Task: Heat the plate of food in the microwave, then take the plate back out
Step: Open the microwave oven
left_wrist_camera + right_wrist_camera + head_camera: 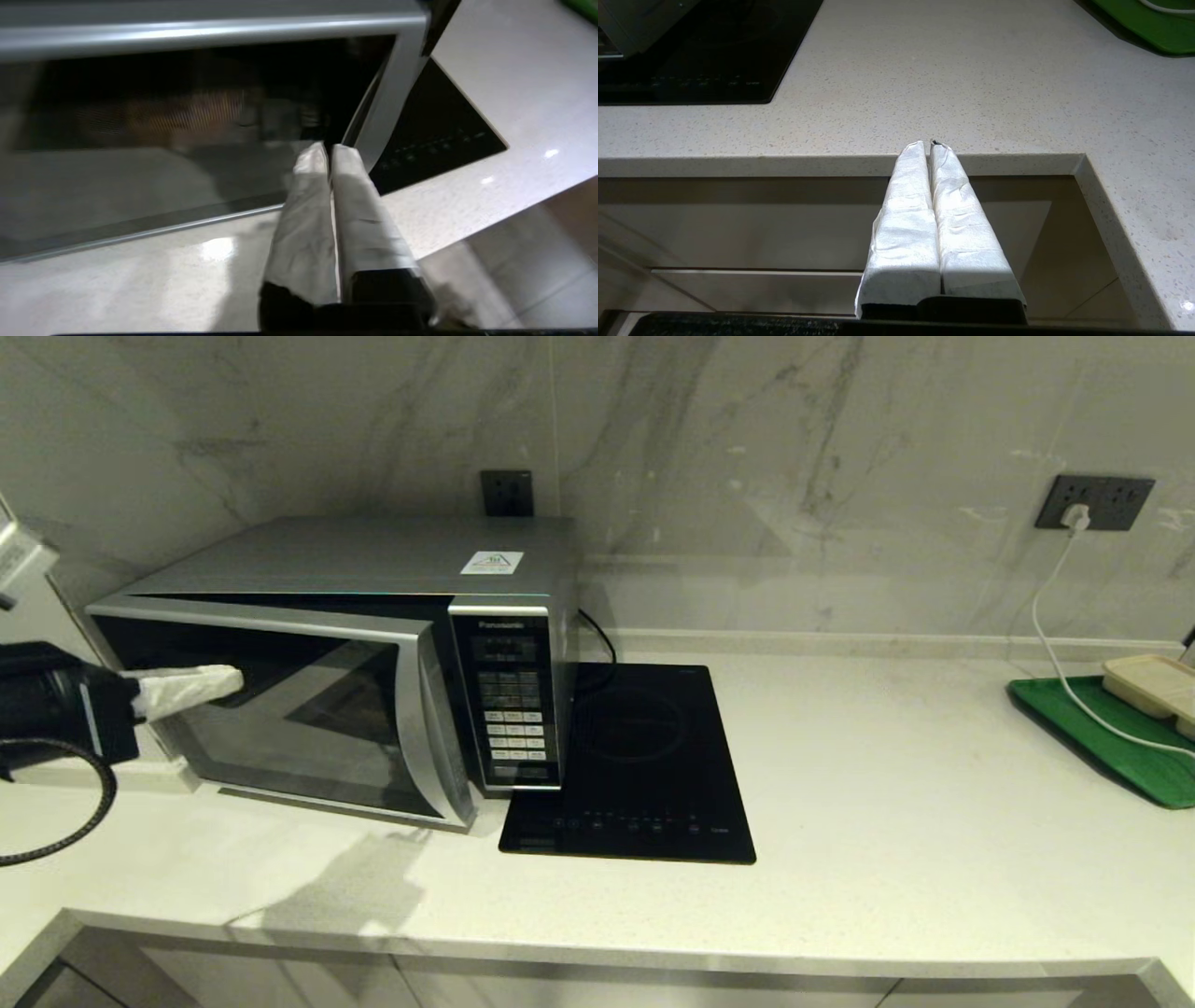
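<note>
Microwave (pixel 355 663) door ajar, facing front; left claw (pixel 229 681) closed, empty, in front of glass.

Around my workspace: cooktop, tray, charger.
I see a black induction cooktop (pixel 635 770) flat on the pale counter (pixel 887 784), a green tray (pixel 1111 737) holding a beige container (pixel 1153 686) at far right, and a white cable (pixel 1060 644) plugged into the wall socket (pixel 1094 502).
</note>
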Controlling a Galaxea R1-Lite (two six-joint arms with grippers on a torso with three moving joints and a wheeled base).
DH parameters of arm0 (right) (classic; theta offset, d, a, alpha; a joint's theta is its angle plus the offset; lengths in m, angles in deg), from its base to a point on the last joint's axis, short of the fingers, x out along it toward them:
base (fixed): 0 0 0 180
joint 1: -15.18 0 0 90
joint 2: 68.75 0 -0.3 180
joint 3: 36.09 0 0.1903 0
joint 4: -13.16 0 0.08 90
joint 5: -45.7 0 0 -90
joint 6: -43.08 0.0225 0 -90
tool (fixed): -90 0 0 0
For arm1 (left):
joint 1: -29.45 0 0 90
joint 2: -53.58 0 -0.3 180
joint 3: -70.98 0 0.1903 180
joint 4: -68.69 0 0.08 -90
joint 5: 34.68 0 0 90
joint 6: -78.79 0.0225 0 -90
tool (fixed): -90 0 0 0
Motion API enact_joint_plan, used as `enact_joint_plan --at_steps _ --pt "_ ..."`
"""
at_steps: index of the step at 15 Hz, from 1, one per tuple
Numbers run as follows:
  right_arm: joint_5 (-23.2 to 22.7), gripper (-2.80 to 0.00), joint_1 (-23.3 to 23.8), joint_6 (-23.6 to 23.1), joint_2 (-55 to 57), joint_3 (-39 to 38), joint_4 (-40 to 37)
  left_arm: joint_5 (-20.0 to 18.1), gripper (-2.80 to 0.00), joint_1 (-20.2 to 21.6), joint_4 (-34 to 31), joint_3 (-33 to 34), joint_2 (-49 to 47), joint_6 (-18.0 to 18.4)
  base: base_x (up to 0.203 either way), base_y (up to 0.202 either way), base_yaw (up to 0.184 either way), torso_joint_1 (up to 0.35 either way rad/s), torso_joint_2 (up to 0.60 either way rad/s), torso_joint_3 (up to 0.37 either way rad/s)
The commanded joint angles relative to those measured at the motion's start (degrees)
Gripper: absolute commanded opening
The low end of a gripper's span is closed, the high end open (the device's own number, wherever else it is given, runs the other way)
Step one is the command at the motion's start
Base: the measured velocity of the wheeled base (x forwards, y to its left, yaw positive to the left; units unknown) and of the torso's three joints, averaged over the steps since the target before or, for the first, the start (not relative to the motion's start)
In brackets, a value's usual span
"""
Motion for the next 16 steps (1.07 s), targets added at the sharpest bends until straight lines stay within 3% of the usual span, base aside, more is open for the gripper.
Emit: enact_joint_plan --at_steps 1,3,5,6,10,16 --pt "0.0 -2.8 0.0 0.0 0.0 0.0 0.0 10.4 -2.8 -4.7 -10.7 -10.2 3.1 -0.4 0.0 0.0 0.0 0.0 0.0 0.0" --pt "0.0 -2.8 0.0 0.0 0.0 0.0 0.0 25.9 -2.8 -11.7 -12.9 -15.4 -1.8 -1.6 0.0 0.0 0.0 0.0 0.0 0.0" --pt "0.0 -2.8 0.0 0.0 0.0 0.0 0.0 36.3 -2.8 -16.9 -8.9 -18.5 -8.3 -2.8 0.0 0.0 0.0 0.0 0.0 0.0" --pt "0.0 -2.8 0.0 0.0 0.0 0.0 0.0 39.5 -2.8 -18.5 -6.2 -19.7 -11.2 -3.2 0.0 0.0 0.0 0.0 0.0 0.0" --pt "0.1 -2.8 0.0 0.0 0.0 0.0 0.0 45.8 -2.8 -22.0 -3.5 -28.5 -21.2 -5.5 0.0 0.0 0.0 0.0 0.0 0.0" --pt "0.0 -2.8 0.0 0.0 0.0 0.0 0.0 47.7 -2.8 -26.8 -17.8 -42.9 -26.3 -9.5 0.0 0.0 0.0 0.0 0.0 0.0"
